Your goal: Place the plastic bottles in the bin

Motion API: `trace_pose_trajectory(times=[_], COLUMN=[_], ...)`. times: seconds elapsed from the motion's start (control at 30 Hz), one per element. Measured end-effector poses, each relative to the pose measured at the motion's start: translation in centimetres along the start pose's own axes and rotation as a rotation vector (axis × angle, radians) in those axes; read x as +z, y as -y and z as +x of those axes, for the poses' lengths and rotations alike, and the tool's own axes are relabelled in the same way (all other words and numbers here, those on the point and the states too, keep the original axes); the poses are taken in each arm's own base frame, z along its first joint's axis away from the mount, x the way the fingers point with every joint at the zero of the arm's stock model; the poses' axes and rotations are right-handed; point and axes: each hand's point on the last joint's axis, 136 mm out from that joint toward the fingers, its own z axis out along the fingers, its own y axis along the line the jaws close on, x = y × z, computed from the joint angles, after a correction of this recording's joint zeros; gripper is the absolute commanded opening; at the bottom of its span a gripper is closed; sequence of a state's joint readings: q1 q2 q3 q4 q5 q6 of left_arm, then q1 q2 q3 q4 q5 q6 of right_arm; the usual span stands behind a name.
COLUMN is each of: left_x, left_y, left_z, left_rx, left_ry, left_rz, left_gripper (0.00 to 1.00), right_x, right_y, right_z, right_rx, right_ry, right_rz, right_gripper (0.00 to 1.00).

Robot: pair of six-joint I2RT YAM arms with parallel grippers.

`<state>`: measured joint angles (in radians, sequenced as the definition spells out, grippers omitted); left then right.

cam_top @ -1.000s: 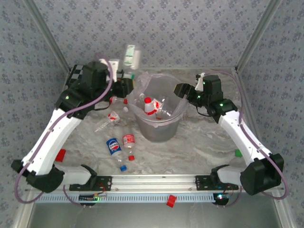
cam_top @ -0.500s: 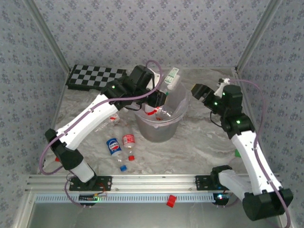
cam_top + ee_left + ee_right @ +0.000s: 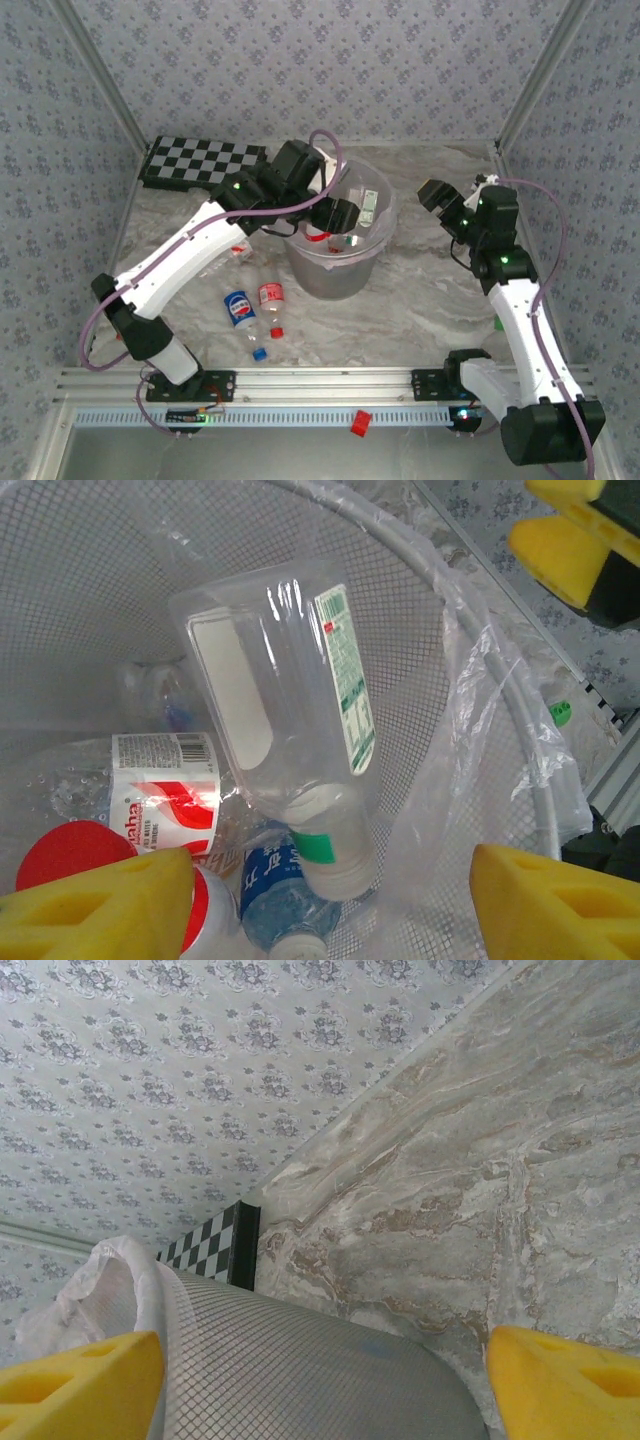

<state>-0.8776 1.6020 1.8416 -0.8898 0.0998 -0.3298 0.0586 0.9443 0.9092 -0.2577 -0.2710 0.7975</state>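
Bin at mid-tabletop, toward the far edge, with the left gripper over its mouth, jaws apart and empty. Inside, a clear bottle lies neck-down, the print on its green-and-white label too fine to read. A red-and-white label shows "aha", its start cut off, and a blue label carries Chinese characters. The right gripper, beside the bin, is parted and empty. Toward the near edge lie a Pepsi-marked bottle and a red-labelled bottle.
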Motion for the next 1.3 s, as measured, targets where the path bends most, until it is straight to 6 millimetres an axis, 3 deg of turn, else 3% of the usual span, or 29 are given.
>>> trace_pose_trajectory(times=[0.23, 0.33, 0.43, 0.53, 0.63, 0.83, 0.97, 1.1, 1.2, 1.3], left_x=[-0.1, 1.5, 4.1, 6.9, 9.3, 11.1, 10.5, 10.8, 10.7, 10.1], left_y=[0.9, 0.8, 0.3, -0.2, -0.2, 1.7, 1.7, 0.5, 0.2, 0.4], left_z=[-3.5, -5.9, -6.9, -6.5, -4.9, -0.4, 2.6, 4.3, 4.2, 3.2], left_rx=[-0.004, -0.015, -0.029, -0.029, -0.015, 0.035, -0.004, -0.040, -0.051, -0.036], left_ry=[0.099, 0.152, 0.163, 0.131, 0.074, 0.014, -0.018, -0.054, -0.053, -0.034], left_rz=[0.014, -0.006, -0.037, -0.071, -0.100, -0.079, -0.054, -0.074, -0.080, -0.074], left_gripper=[0.40, 0.30, 0.24, 0.21, 0.17, 0.11, 0.11, 0.13, 0.23, 0.43], right_x=[1.0, 1.0, 1.0, 1.0, 1.0, 1.0, 1.4, 2.0, 2.2, 2.2], right_y=[-0.1, -0.2, -0.3, -0.3, -0.2, -0.1, -0.2, -0.1, -0.1, -0.3], right_z=[0.5, 0.6, 0.7, 0.7, 0.7, 0.7, 0.9, 1.2, 1.4, 1.5], right_rx=[0.003, 0.002, 0.002, 0.000, 0.002, 0.005, 0.007, 0.011, 0.010, 0.007], right_ry=[-0.036, -0.043, -0.049, -0.052, -0.053, -0.057, -0.075, -0.094, -0.099, -0.102], right_rz=[-0.020, -0.029, -0.034, -0.035, -0.033, -0.035, -0.047, -0.050, -0.052, -0.056], right_gripper=[0.86, 0.86, 0.86, 0.86, 0.86, 0.86, 0.86, 0.86, 0.86, 0.86])
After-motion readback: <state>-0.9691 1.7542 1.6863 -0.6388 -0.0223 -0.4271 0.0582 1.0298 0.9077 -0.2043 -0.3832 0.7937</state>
